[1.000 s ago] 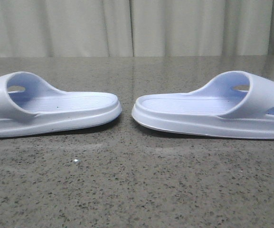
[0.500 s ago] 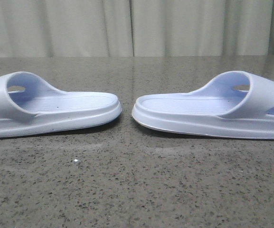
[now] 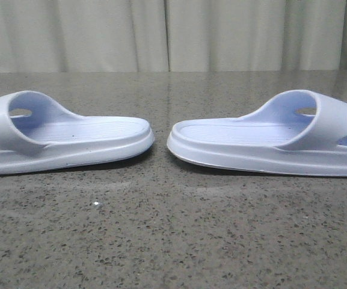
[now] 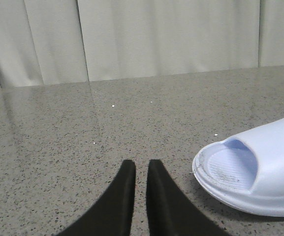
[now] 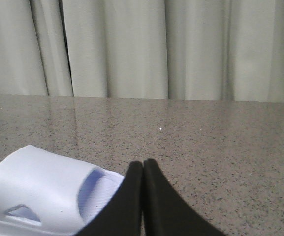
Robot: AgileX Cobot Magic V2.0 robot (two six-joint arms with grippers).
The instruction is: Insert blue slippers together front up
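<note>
I see both slippers (image 3: 65,141) (image 3: 269,141) flat on the bench (image 3: 173,241), heels nearly touching; left tool (image 4: 137,169) slightly parted, right tool (image 5: 142,167) closed, both empty.

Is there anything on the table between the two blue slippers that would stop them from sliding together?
Nothing visible. The left slipper and the right slipper lie heel to heel, with only a narrow strip of bare table between them.
</note>
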